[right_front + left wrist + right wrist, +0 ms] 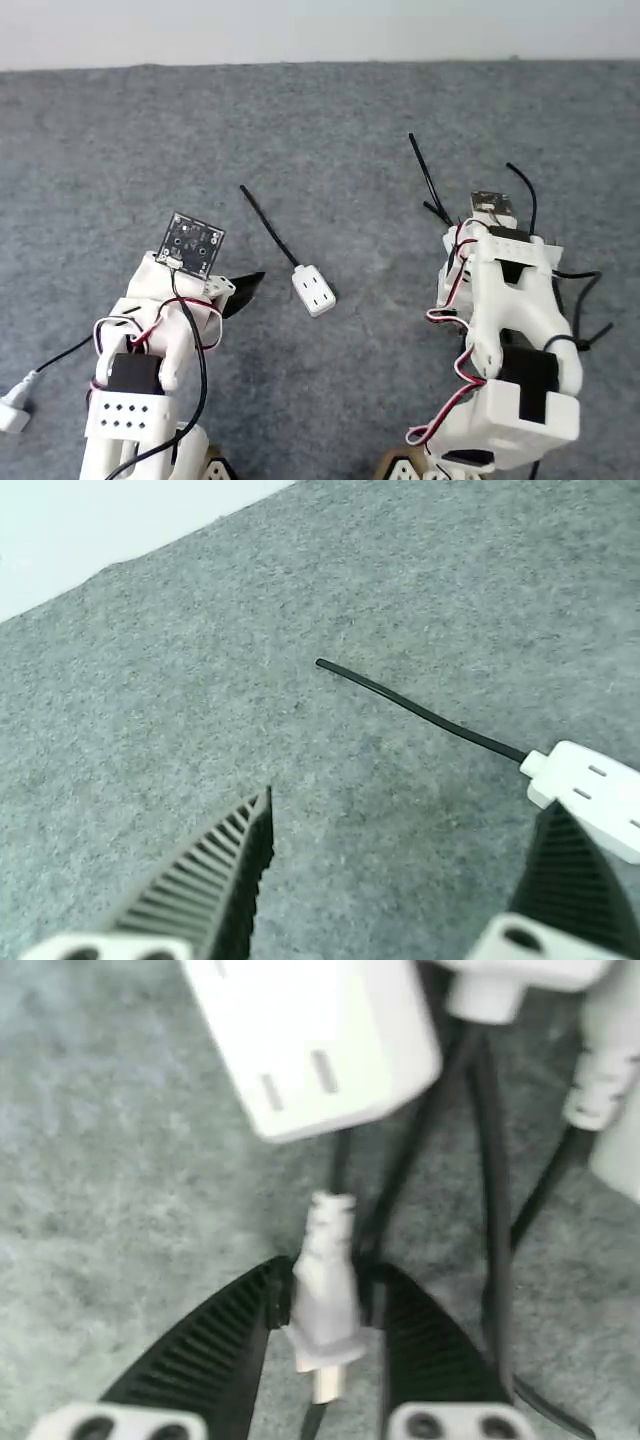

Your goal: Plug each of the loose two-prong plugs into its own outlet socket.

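While a white plug (325, 1310) is gripped between the closed fingers of the right gripper (330, 1278) right of the middle of the grey tabletop (350, 120), a white outlet socket (310, 1040) is seen just beyond it among black cords (490, 1160). The left gripper (405, 825) is held wide open left of the middle, with a second outlet socket (315, 291) lying just beside it toward the tabletop's middle. Another plug (12, 412) is seen at the left edge.
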Motion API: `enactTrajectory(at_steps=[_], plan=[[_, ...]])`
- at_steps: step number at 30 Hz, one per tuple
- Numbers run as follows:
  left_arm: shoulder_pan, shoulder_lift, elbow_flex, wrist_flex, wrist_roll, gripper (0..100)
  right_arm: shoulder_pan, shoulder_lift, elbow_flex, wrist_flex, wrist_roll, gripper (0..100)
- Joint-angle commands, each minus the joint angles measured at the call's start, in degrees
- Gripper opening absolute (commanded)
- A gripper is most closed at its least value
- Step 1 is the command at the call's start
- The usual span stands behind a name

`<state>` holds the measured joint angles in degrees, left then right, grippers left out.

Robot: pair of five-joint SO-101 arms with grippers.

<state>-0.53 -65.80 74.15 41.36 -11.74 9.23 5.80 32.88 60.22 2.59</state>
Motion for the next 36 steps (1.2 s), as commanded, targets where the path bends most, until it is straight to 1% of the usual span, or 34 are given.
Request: enactTrajectory(at_steps=[1, 2, 5, 12, 15, 20, 25, 28, 32, 36], plan=[[0.35, -0.53, -1.63, -1.23, 0.62, 39, -0.48, 1.01, -1.32, 0.31, 1.14, 1.9], [0.35, -0.53, -1.63, -1.23, 0.62, 39, -0.48, 1.01, -1.32, 0.13, 1.14, 0.4], [0.35, -0.44, -1.54, -1.23, 0.62, 39, -0.57, 1.01, -1.32, 0.13, 3.25, 0.8], [0.35, -0.44, -1.54, -1.32, 0.62, 39, -0.75, 0.66, -2.55, 0.48, 3.78, 0.8], [0.53, -0.44, -1.54, -1.32, 0.62, 39, -1.8, -2.59, -4.4, 2.15, 3.78, 0.8], [1.67, -0.44, -1.45, -1.14, 0.62, 39, -7.52, -12.62, -7.21, 6.11, 3.69, 0.8], [1.93, -0.44, -1.45, -1.14, 0.62, 39, -14.37, -21.14, -7.3, 6.29, 3.87, 0.8], [3.34, -0.44, -1.01, -1.14, 0.53, 39, -17.8, -25.19, -7.3, 5.93, 3.87, 0.8], [4.84, -0.44, -0.57, -1.23, 0.44, 39, -21.41, -28.53, -9.23, 5.67, 3.96, 0.8], [4.75, -0.79, -0.57, -1.14, 0.35, 39, -24.48, -30.29, -12.92, 5.67, 3.96, 0.8]])
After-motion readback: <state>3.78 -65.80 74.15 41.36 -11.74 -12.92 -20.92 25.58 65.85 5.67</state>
